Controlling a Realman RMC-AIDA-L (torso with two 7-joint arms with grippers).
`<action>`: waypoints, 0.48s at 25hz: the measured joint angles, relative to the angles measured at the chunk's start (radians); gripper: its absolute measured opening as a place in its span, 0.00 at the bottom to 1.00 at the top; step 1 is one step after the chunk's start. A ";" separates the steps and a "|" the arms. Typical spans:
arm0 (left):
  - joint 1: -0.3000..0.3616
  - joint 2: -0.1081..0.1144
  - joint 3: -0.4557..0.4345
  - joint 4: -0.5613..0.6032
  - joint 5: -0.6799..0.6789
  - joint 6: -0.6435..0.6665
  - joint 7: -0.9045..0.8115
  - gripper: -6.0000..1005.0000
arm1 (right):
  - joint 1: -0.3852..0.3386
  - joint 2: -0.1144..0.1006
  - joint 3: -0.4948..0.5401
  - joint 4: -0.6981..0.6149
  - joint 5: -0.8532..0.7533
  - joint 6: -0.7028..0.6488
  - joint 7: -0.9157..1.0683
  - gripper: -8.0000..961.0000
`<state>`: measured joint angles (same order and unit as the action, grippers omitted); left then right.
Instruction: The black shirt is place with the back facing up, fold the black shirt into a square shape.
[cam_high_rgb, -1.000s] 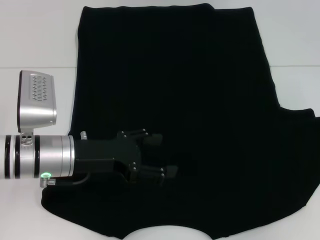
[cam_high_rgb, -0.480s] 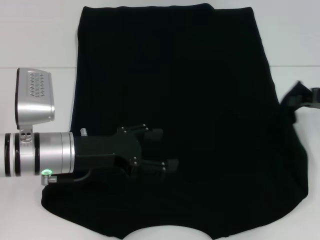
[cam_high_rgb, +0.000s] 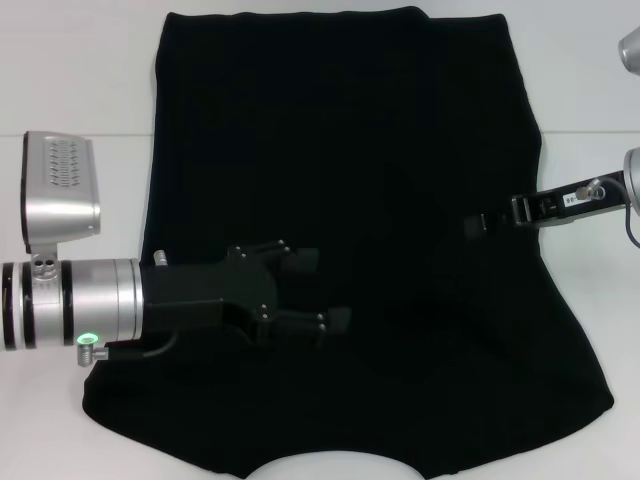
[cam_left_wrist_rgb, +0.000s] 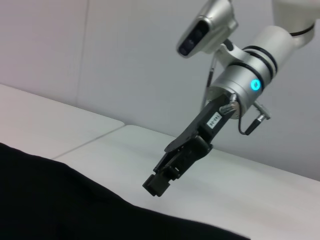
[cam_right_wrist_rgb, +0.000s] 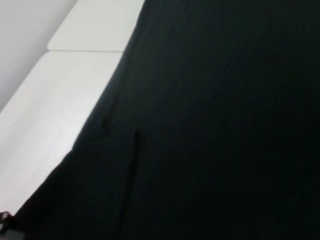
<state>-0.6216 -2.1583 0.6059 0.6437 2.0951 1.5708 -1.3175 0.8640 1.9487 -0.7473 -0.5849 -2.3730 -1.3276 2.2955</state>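
Across the white counter (cam_high_rgb: 80, 80), seen from the head view, the black shirt (cam_high_rgb: 350, 180) lies spread flat, plain side up, its side parts already looking folded in so the outline is a tall, slightly flared block. The left gripper (cam_high_rgb: 325, 290) hovers low over the shirt's near-left part, its fingers (cam_high_rgb: 300, 260) spread apart and grasping nothing. The right gripper (cam_high_rgb: 480, 222) reaches in over the shirt's right edge, about halfway along its length; I cannot tell how its fingers stand from here.

From the left wrist view, the right gripper (cam_left_wrist_rgb: 162, 177) hangs just above the shirt's (cam_left_wrist_rgb: 60, 200) edge, apart from the cloth. Its fingers look drawn close together with nothing between them, though I would not swear to it.

From the right wrist view, only the shirt (cam_right_wrist_rgb: 225, 125) and the counter (cam_right_wrist_rgb: 55, 100) beside it show, with a slight ridge running along the cloth near its edge; no fingers appear.

To my eye the sides are in and the lengthwise fold is next. Doing it well means both grippers pinching all layers at matching points on opposite edges of the shirt, lifting together, and laying the fold down evenly so the edges line up without dragging the cloth underneath.
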 joint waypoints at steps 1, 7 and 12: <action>0.001 0.001 -0.007 0.000 0.000 -0.002 0.000 0.95 | -0.003 0.002 0.002 -0.010 0.002 -0.007 0.000 0.16; 0.004 0.008 -0.063 -0.001 0.002 -0.021 -0.012 0.95 | -0.034 -0.006 0.022 -0.033 0.052 -0.019 -0.012 0.37; 0.022 0.024 -0.077 0.020 0.018 -0.087 -0.121 0.95 | -0.074 -0.003 0.024 -0.026 0.129 -0.012 -0.088 0.47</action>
<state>-0.5996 -2.1346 0.5291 0.6636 2.1132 1.4836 -1.4386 0.7899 1.9458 -0.7228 -0.6106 -2.2437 -1.3397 2.2073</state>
